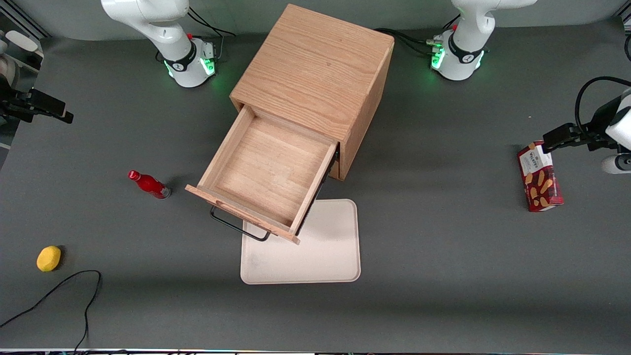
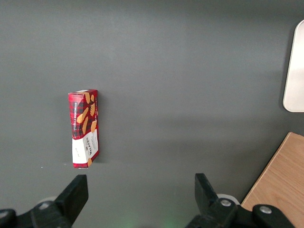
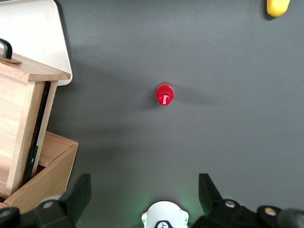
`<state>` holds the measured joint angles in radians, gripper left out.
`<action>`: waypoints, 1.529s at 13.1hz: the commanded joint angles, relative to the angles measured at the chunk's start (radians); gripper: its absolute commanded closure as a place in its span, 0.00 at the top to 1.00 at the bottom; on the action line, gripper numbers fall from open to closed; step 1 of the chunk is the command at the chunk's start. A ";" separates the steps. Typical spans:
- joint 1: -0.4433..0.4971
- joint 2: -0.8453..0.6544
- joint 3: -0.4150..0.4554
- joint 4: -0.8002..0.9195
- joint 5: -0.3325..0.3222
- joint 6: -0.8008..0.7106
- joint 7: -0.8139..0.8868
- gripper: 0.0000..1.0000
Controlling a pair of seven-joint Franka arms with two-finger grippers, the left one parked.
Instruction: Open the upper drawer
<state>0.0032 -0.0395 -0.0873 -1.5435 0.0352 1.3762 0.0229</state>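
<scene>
Grey matte tabletop [image 1: 443,246], front view: we log the light-oak upper drawer [image 1: 266,170] with its thin black bar handle [image 1: 236,228] pulled well out over a cream tray [image 1: 325,256]. Right wrist view: the black two-finger gripper [image 3: 142,194], spread wide, empty, hangs above a red bottle [image 3: 164,93]; we judge retreat is all that remains.

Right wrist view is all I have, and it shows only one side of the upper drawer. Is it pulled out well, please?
Observer: Yes. From the front, the upper drawer stands far out of the cabinet.
Operator: Is something inside it?
Observer: No, only its bare wooden bottom shows.
Operator: Where is the hand?
Observer: The hand is open and holds nothing. It is at the working arm's end of the table, well apart from the drawer.
</scene>
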 commanded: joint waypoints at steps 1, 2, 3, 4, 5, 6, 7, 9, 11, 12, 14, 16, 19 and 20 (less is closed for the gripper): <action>-0.017 -0.009 0.006 -0.032 0.020 0.026 -0.028 1.00; -0.018 -0.037 0.006 -0.073 0.022 0.038 -0.028 1.00; -0.023 -0.049 0.006 -0.092 0.022 0.050 -0.028 1.00; -0.043 -0.049 0.015 -0.093 0.022 0.052 -0.028 1.00; -0.078 -0.037 0.046 -0.081 0.025 0.038 -0.040 1.00; -0.098 -0.027 0.072 -0.061 0.025 0.025 -0.084 1.00; -0.094 -0.019 0.073 -0.047 0.023 0.021 -0.092 1.00; -0.068 -0.010 0.070 -0.041 0.023 0.023 -0.084 1.00; -0.069 0.016 0.067 -0.005 0.023 0.038 -0.080 1.00; -0.074 0.050 0.067 0.044 0.025 0.037 -0.078 1.00; -0.074 0.063 0.069 0.066 0.031 0.031 -0.043 1.00; -0.071 0.061 0.073 0.066 0.034 0.031 -0.028 1.00; -0.049 0.064 0.067 0.095 0.032 0.029 -0.035 1.00; -0.028 0.064 0.066 0.094 0.029 0.029 -0.029 1.00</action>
<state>-0.0557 0.0085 -0.0165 -1.4869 0.0503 1.4178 -0.0305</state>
